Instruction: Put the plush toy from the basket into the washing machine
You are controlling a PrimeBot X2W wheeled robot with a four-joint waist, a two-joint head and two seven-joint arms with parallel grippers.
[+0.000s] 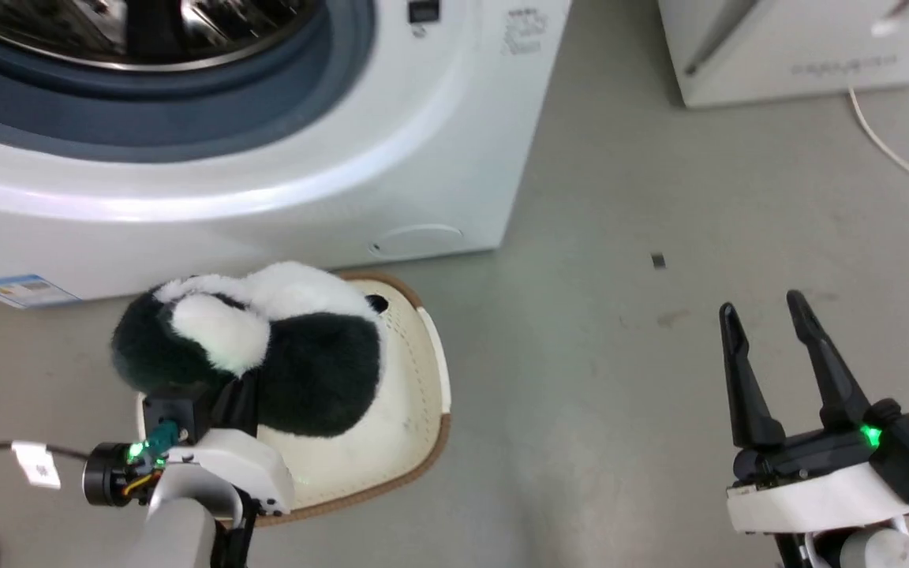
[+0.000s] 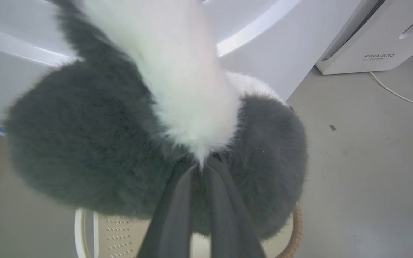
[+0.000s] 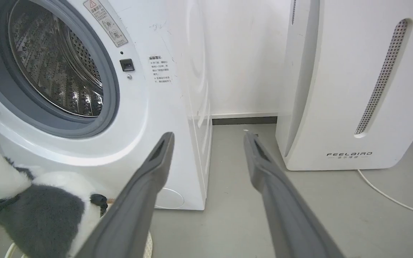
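Observation:
The black-and-white plush toy (image 1: 265, 347) hangs lifted above the cream basket (image 1: 415, 394), which stands on the floor in front of the washing machine (image 1: 265, 158). My left gripper (image 1: 237, 394) is shut on the plush toy; in the left wrist view its fingers (image 2: 181, 208) pinch together where the white limb (image 2: 177, 82) meets the black fur. The basket's rim (image 2: 294, 229) shows below the toy. The washing machine's door is open, with the grey ring and steel drum (image 3: 56, 64) exposed. My right gripper (image 1: 766, 315) stands open at the lower right, holding nothing.
A white FEELBIRD appliance (image 3: 353, 89) stands to the right of the washing machine, with a white cable (image 1: 888, 150) trailing over the grey floor. A narrow gap (image 3: 242, 122) separates the two machines. Open floor (image 1: 620, 355) lies between basket and right gripper.

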